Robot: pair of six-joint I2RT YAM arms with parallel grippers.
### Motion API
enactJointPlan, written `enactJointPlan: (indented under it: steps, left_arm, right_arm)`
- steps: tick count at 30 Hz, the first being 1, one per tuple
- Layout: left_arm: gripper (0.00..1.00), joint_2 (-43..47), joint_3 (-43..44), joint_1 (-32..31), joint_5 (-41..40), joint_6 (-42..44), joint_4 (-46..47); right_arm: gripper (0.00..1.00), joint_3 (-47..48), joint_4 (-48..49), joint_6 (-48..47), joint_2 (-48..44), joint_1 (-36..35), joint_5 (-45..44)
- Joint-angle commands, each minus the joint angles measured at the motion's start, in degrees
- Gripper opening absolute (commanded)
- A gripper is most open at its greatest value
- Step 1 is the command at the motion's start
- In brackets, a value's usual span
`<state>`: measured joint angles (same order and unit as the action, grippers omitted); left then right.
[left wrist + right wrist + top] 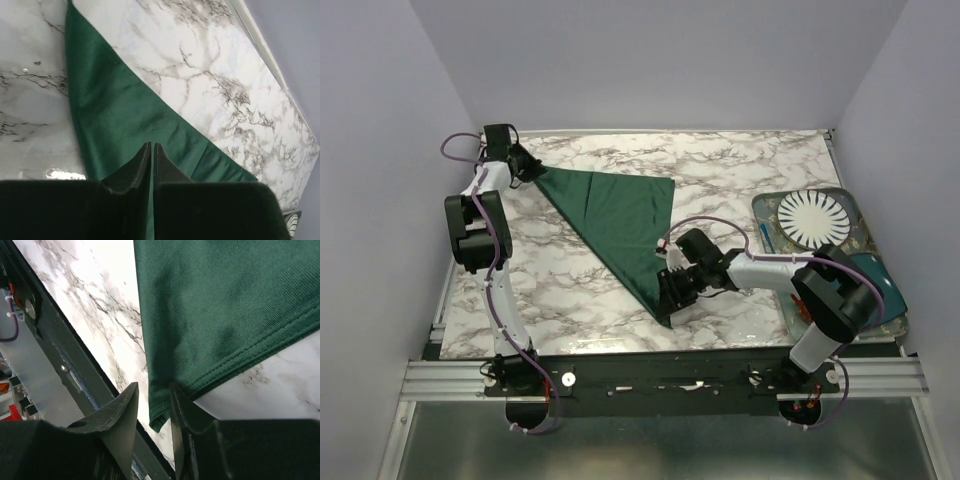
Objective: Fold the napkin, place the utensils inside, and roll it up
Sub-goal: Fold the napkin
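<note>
At 10 o'clock, left end effector hovers shut above the napkin; at 6 o'clock, right end effector straddles its corner unclenched, presumably smoothing the fold.

Robot lab cell, no question. Plain lilac walls box the table in on the left, far and right sides: a bare enclosure, nothing homely about it. Along the near edge runs an aluminium rail, and bolted to it are two arms, the left arm and the right arm, with purple cables looping along them. On the marble-patterned top there is only tableware: a napkin and, at the right, a tray with a plate. The right wrist view catches exposed screws and wiring on the near frame.
</note>
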<state>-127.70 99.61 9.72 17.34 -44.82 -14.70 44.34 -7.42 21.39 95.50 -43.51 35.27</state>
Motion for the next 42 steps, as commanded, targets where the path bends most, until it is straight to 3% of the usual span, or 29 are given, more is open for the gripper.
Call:
enactJointPlan:
  steps: [1,7,10,15,18,22,24,26,35,42]
  left_arm:
    - [0.15,6.2,-2.2,-3.2,0.2,3.0,1.7]
    - [0.2,8.3,-8.6,-5.1,3.1,1.9,6.3]
    - [0.26,8.0,-9.1,-6.5,4.5,4.0,5.8]
    - [0.34,9.4,-9.1,-7.1,-1.3,9.0,2.2]
    - [0.4,8.9,-5.1,-6.9,-8.2,11.1,-2.8]
    - [0.46,7.2,-3.9,-5.1,-11.1,7.9,-1.9]
    - [0.55,6.1,-1.4,-4.8,-16.1,6.7,-3.4]
    - [0.54,3.2,3.2,-4.4,-19.1,6.8,-4.5]
    - [0.59,-7.9,17.4,-0.8,-18.4,5.5,-10.4]
    - [0.64,-11.7,20.1,-0.3,-18.0,4.9,-12.2]
  right_arm:
    - [0.39,1.4,-0.7,0.0,-1.2,-0.4,-1.6]
    - [0.4,1.5,1.0,0.1,2.8,-0.4,-0.2]
    - [0.43,1.5,0.9,0.4,0.6,-0.4,-1.7]
    - [0.64,6.3,-3.6,0.9,-4.6,1.1,-9.1]
    - [0.74,8.8,-5.3,2.7,-6.2,5.3,-12.2]
    - [0.79,15.4,-6.5,4.5,-5.9,12.0,-13.6]
    - [0.82,17.4,-6.7,4.8,-5.2,15.8,-13.9]
    - [0.84,20.2,-6.7,4.4,-4.6,18.5,-14.0]
    - [0.88,26.2,-7.3,4.6,0.0,24.2,-10.8]
    - [0.88,27.2,-7.3,4.5,1.6,24.4,-9.3]
